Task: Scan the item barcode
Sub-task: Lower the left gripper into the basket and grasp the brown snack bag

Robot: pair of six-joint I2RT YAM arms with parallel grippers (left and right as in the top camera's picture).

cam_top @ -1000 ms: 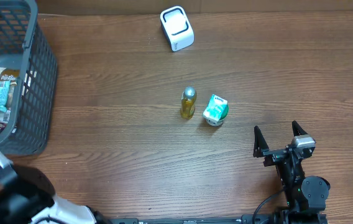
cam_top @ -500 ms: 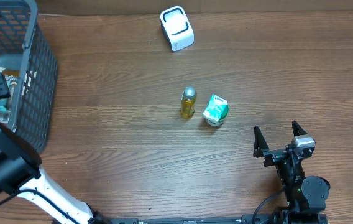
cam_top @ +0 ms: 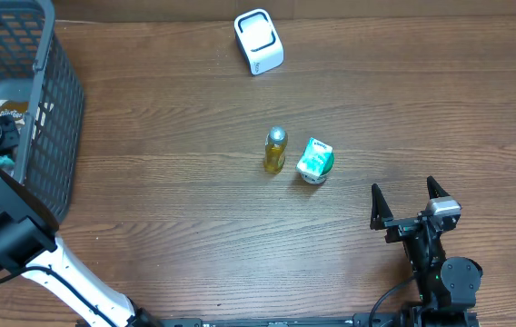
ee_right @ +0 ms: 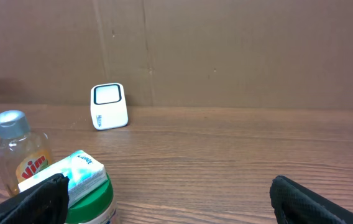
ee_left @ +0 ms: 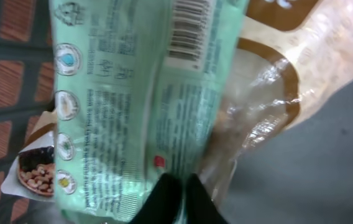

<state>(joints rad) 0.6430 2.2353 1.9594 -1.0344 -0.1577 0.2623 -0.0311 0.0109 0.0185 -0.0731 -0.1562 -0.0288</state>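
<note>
Left pincer (ee_left: 178, 190) has just closed on the green packet (ee_left: 120, 124) in the basket (cam_top: 58, 91). Right pincer (cam_top: 402, 187) stands open. Reopening judged next.

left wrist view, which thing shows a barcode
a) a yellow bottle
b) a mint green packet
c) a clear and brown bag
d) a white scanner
b: the barcode is printed on the mint green packet near the top of that view, on its back among the small print.
</note>
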